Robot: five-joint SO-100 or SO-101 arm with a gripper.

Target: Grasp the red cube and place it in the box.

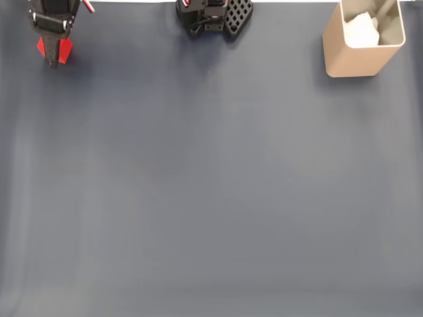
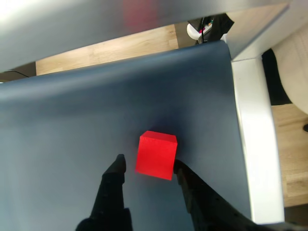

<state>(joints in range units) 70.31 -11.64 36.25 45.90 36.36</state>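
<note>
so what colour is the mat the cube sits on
Dark slate blue mat, clearest in the wrist view.

The arm is made of black plastic parts. In the fixed view its base (image 1: 213, 16) shows a black plate with a grid of round holes, and thin red and white wires run beside it. The gripper (image 1: 54, 54) has a black body with the bright red cube at the tip. In the wrist view the two fingers (image 2: 113, 185) are matte black, curved and pointed.

One red cube (image 2: 156, 155), one box (image 1: 362, 41), one hand (image 2: 147, 166).
</note>
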